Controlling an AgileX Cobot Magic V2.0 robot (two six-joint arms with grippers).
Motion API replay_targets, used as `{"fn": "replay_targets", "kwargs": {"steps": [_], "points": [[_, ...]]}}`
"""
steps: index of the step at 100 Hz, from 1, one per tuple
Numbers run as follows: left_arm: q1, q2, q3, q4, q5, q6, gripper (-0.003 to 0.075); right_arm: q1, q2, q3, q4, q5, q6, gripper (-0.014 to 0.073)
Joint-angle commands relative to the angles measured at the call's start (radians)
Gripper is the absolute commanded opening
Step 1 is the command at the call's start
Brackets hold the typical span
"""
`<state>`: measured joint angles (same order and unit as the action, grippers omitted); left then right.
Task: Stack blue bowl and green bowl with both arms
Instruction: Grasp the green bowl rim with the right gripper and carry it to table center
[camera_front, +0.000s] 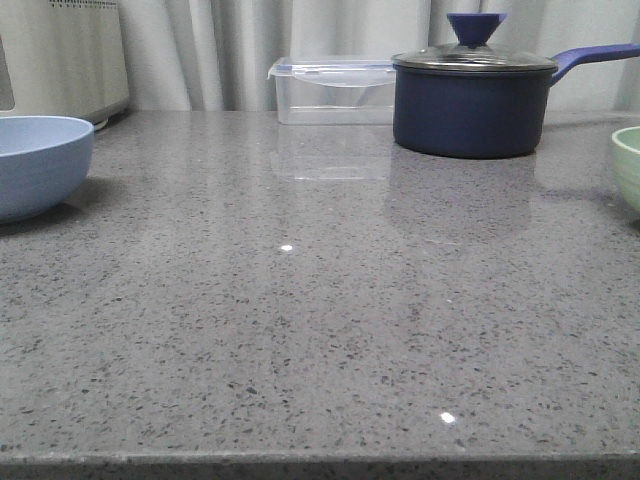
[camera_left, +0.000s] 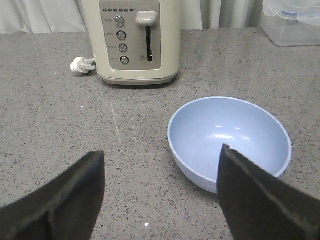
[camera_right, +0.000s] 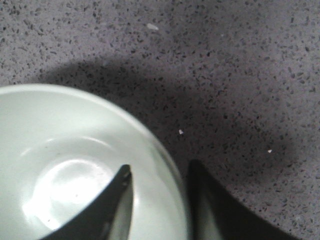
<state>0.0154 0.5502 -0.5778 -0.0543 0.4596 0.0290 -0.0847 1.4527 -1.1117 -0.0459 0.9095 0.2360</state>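
The blue bowl (camera_front: 40, 160) stands at the table's left edge, and the green bowl (camera_front: 628, 165) is cut off at the far right edge. Neither gripper shows in the front view. In the left wrist view my left gripper (camera_left: 162, 155) is open above the bare counter. The blue bowl (camera_left: 230, 132) sits just ahead, with one fingertip (camera_left: 235, 170) overlapping its near rim. In the right wrist view my right gripper (camera_right: 160, 169) straddles the wall of the green bowl (camera_right: 65, 150). One finger is inside and the other against the outside of the rim, closing onto the wall.
A dark navy saucepan (camera_front: 470, 100) with lid and handle and a clear lidded container (camera_front: 330, 90) stand at the back. A cream toaster (camera_left: 137, 40) with a white plug (camera_left: 81, 65) stands behind the blue bowl. The speckled grey counter (camera_front: 320, 330) stretches between the bowls.
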Motion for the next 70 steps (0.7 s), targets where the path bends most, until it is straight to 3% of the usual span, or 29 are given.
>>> {"fn": "replay_targets", "kwargs": {"steps": [1,17,46,70], "points": [[0.000,0.008,-0.037,-0.003,-0.064,-0.007,0.0473,-0.005,-0.026,-0.034,-0.008,-0.030,-0.010,0.0123],[0.000,0.008,-0.037,-0.003,-0.064,-0.007,0.0473,-0.005,-0.026,-0.034,-0.008,-0.030,-0.010,-0.0086],[0.000,0.008,-0.037,-0.003,-0.064,-0.007,0.0473,0.007,-0.056,-0.055,0.056,-0.028,-0.049,-0.0081],[0.000,0.008,-0.037,-0.003,-0.064,-0.007,0.0473,0.153,-0.054,-0.105,0.240,-0.058,-0.159,-0.0079]]}}
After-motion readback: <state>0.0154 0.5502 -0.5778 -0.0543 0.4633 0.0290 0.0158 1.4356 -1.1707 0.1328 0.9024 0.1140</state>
